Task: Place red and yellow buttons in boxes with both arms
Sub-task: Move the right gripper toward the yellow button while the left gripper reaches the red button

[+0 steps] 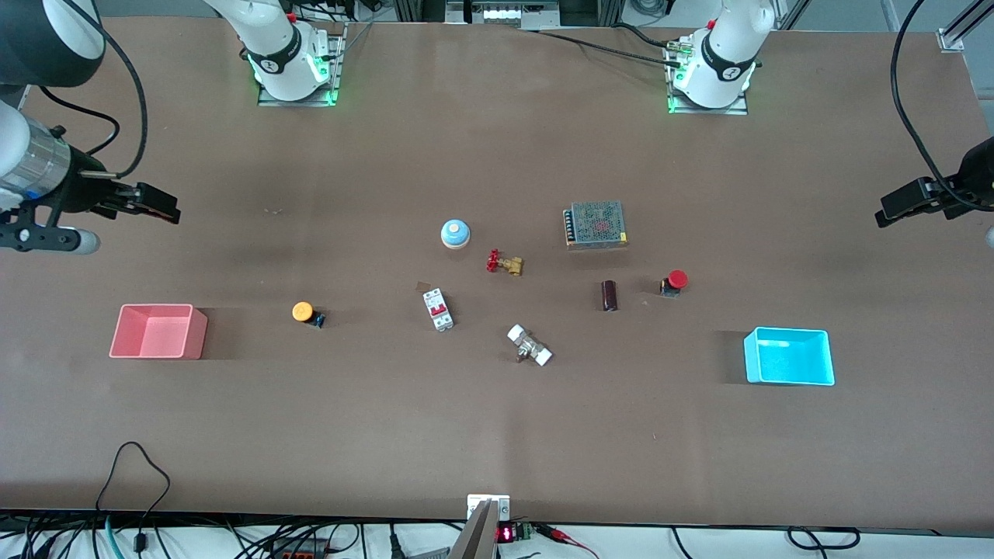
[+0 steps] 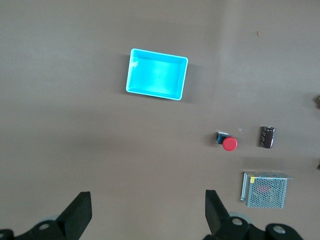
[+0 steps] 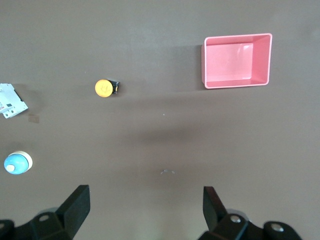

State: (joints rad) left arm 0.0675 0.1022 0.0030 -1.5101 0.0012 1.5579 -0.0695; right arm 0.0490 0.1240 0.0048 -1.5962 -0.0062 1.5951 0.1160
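The yellow button [image 1: 304, 312] lies on the table beside the salmon pink box [image 1: 159, 331], which is empty. The red button [image 1: 676, 281] lies a little farther from the front camera than the empty cyan box [image 1: 788, 357]. My right gripper [image 1: 165, 210] is open and empty, high over bare table at the right arm's end. In the right wrist view it [image 3: 146, 207] looks down on the yellow button [image 3: 103, 87] and the pink box [image 3: 236, 60]. My left gripper [image 1: 887, 214] is open and empty over the left arm's end. In the left wrist view it [image 2: 148, 212] sees the red button [image 2: 229, 144] and the cyan box [image 2: 156, 74].
Mid-table lie a blue-domed button [image 1: 455, 233], a brass valve with a red handle [image 1: 505, 263], a white circuit breaker [image 1: 438, 309], a white fitting [image 1: 530, 345], a dark cylinder [image 1: 609, 295] and a grey mesh-topped unit [image 1: 596, 224].
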